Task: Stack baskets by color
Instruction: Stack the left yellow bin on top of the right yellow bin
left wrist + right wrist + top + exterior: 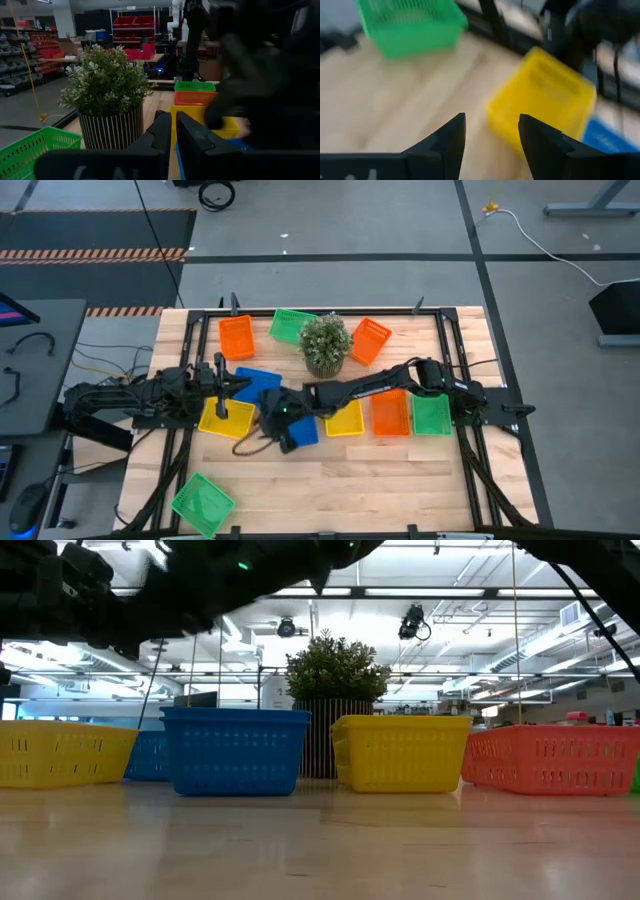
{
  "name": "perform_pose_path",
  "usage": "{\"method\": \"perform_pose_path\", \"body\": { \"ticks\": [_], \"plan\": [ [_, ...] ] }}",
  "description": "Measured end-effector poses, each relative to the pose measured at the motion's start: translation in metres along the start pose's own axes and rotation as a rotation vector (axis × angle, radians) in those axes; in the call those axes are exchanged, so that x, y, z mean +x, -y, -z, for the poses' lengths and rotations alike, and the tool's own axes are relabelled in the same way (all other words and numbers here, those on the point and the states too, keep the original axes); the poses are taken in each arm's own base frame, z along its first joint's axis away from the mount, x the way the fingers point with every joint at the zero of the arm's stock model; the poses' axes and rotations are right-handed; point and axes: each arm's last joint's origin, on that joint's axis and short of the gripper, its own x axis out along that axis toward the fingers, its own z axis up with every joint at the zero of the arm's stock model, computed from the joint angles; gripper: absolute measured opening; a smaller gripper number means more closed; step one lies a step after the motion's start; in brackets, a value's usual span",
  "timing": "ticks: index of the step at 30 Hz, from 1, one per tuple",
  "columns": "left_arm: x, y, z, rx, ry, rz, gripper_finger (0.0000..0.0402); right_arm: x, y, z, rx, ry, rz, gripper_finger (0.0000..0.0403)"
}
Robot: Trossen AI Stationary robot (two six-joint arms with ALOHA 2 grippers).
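Baskets lie about the table. An orange basket [236, 337], a green one [292, 326] and a tilted orange one [369, 340] stand at the back. In the middle row are a yellow basket [226, 418], two blue ones [258, 383] [300, 430], another yellow one [344, 418], an orange one [391, 412] and a green one [431, 415]. One more green basket [203, 502] sits near left. My right gripper [491, 125] hovers open above the table, just short of the left yellow basket [542, 97], holding nothing. My left gripper [173, 117] is shut and level at the left, empty.
A potted plant [326, 345] in a striped pot stands at the middle back between the baskets. Black frame rails [455, 370] run along the table's sides. Bare wood [380, 490] lies toward the near edge. A brown cable [250, 445] hangs under my right arm.
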Motion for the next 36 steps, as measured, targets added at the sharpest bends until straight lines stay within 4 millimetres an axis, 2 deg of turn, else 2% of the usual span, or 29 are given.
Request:
{"method": "perform_pose_path", "body": {
  "ticks": [4, 6, 13, 19, 27, 36],
  "plan": [
    [0.0, 0.0, 0.0, 0.0, -0.003, 0.0, 0.0034, 0.023, -0.022, -0.004, -0.043, 0.147, 0.018, 0.0186],
    [0.0, 0.0, 0.0, 0.0, 0.003, 0.0, 0.0037, 0.032, -0.029, 0.001, -0.054, 0.145, 0.054, 0.0186],
    [0.001, 0.0, 0.002, 0.002, -0.016, 0.0, 0.0038, 0.056, -0.028, 0.006, -0.051, 0.125, 0.103, 0.0203],
    [0.001, 0.0, 0.001, 0.001, -0.013, 0.0, 0.0032, 0.078, -0.024, 0.03, -0.047, 0.017, 0.113, 0.0223],
    [0.001, 0.0, 0.001, 0.002, -0.013, 0.001, 0.004, 0.084, -0.021, 0.048, -0.086, -0.098, 0.129, 0.0213],
    [0.001, 0.0, 0.001, 0.001, -0.01, 0.0, 0.0032, 0.078, -0.02, 0.037, -0.094, -0.106, 0.249, 0.0202]
  ]
}}
